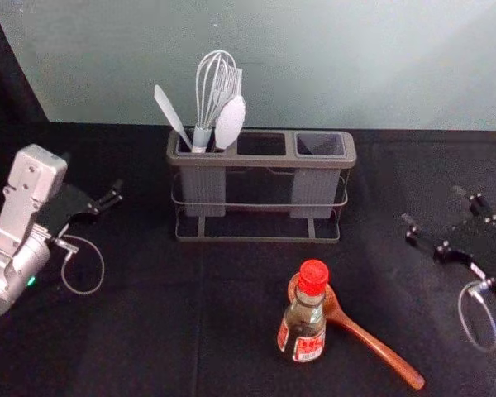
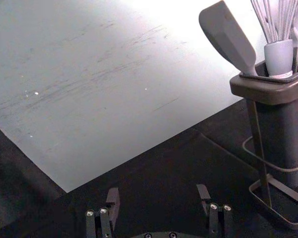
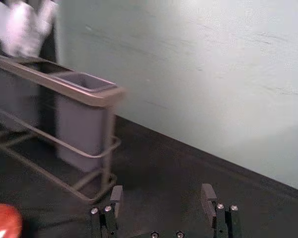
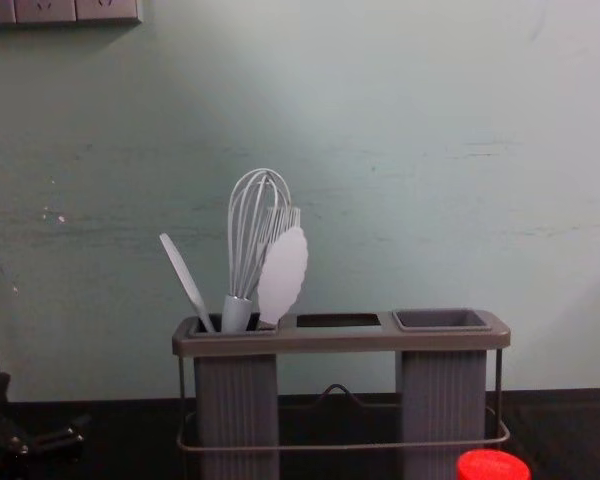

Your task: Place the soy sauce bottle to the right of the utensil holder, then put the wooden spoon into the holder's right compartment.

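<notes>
A pale green wall (image 1: pixel 380 66) rises behind the black-covered table (image 1: pixel 132 339) I'm working over. As I judge it, neither placement is done. The clear glass soy sauce bottle with its red cap (image 1: pixel 312 278) stands upright, near side of the dark grey three-section utensil holder (image 1: pixel 256 161), not off its right end. The brown wooden spoon (image 1: pixel 376 343) lies by the bottle, handle pointing near right, so the right compartment (image 1: pixel 314 188) awaits it. My left gripper (image 2: pixel 158 192), left of the holder, and right gripper (image 3: pixel 162 189), at right, both have fingers spread, holding nothing.
</notes>
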`<state>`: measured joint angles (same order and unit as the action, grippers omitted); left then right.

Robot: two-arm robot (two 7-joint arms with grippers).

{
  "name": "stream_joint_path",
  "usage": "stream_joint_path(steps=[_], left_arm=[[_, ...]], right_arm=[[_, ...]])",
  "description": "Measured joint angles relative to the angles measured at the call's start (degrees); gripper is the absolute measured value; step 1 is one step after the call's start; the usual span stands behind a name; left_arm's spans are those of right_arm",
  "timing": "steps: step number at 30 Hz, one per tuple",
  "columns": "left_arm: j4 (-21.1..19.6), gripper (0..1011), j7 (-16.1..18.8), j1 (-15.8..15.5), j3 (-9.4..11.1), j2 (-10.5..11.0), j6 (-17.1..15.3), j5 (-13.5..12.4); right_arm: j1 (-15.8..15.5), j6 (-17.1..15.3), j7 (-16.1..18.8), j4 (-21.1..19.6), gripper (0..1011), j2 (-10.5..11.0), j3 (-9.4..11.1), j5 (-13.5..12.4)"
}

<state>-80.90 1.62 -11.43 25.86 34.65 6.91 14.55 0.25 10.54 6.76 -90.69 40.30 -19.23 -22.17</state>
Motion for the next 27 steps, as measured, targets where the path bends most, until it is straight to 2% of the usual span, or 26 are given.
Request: stream_joint_path(steps=[1,4,10,17,23,27], left_arm=[[0.0,1011,0.0,0.0,0.0,0.0,0.0,0.0],[0.0,1011,0.0,0.0,0.0,0.0,0.0,0.0],[0.0,1011,0.0,0.0,0.0,0.0,0.0,0.0],[0.0,1011,0.0,0.0,0.0,0.0,0.0,0.0],[0.0,1011,0.0,0.0,0.0,0.0,0.0,0.0],[0.0,1011,0.0,0.0,0.0,0.0,0.0,0.0]], right_arm=[[0.0,0.0,0.0,0.0,1004,0.0,0.0,0.0],[-3.27,1.54,3.39,-2.6,1004,1.39,1.24,-2.76],[-7.98,2.28,8.63,-7.3,1004,3.63,2.71,-6.72],[-12.59,1.9,11.78,-12.42,1004,5.29,3.97,-9.08],[-15.22,1.0,13.22,-15.35,1004,4.73,4.42,-10.87],[-15.98,0.47,13.38,-16.68,1004,3.8,4.13,-10.55]])
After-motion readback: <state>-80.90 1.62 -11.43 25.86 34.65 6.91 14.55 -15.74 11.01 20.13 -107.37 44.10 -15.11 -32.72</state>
